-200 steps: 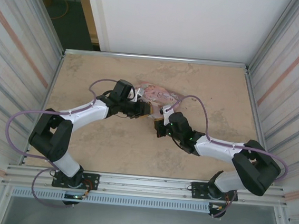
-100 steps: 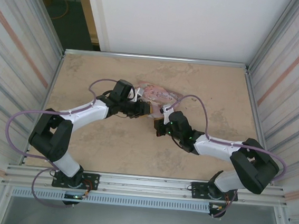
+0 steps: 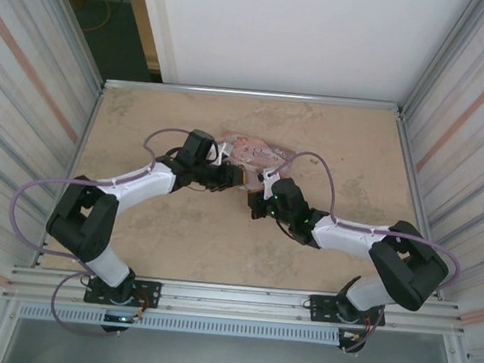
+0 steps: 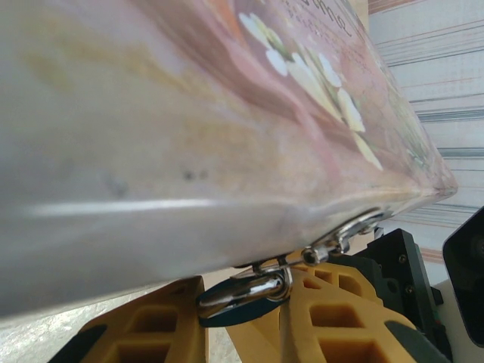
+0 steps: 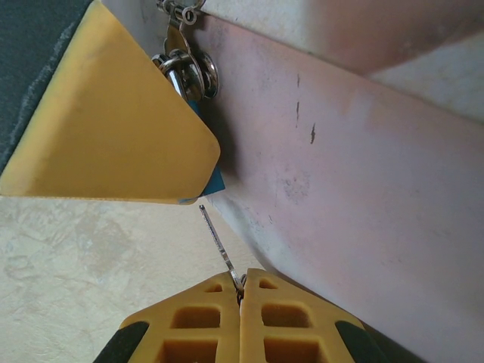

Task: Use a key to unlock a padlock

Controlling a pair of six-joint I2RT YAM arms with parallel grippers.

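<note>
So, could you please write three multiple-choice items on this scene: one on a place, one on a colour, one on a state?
1. Where is the padlock? A. between the fingers of the left claw, by the pink tin; B. alone at the table's far edge; C. on the right arm's base.
2. What colour is its body? A. red; B. blue-teal; C. black.
3. How is the right claw? A. wide open; B. shut on the key; C. shut on the tin.
Answers: 1 A, it sits between yellow fingers by the tin; 2 B, teal shows below the silver shackle; 3 B, its fingers meet on the thin key.
</note>
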